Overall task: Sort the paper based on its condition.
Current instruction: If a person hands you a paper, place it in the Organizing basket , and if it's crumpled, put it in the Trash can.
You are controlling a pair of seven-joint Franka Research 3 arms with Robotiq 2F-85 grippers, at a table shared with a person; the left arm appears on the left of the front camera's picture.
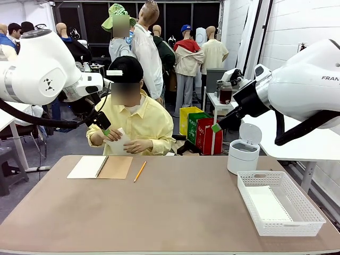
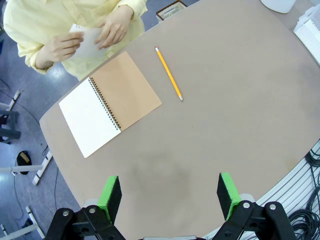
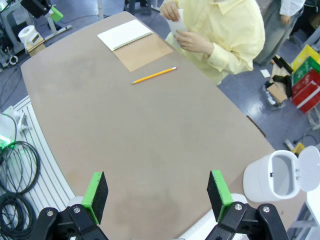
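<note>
- The paper (image 2: 90, 40) is a white sheet held in both of the person's hands (image 2: 114, 25), just past the far edge of the spiral notebook (image 2: 110, 102) and beyond the rim of the desk (image 1: 175, 212); it does not touch the notebook.
- The notebook lies open and flat on the desk, with a white page on one side and the tan cover on the other.
- The left claw (image 2: 170, 192) hangs above the desk with its green pads spread wide and nothing between them. In the left wrist view the notebook sits between this claw and the paper, so the sheet is well apart from it.
- The right claw (image 3: 157, 192) is also spread wide and holds nothing. It hangs in the air well apart from the notebook, and the paper is farther off again, past the notebook.
- A yellow pencil (image 3: 154, 75) lies just beside the notebook's tan cover, on the side towards the right claw.
- A white bin (image 1: 243, 156) with its lid up and a white basket (image 1: 313, 212) stand well apart from the notebook, past the pencil.
</note>
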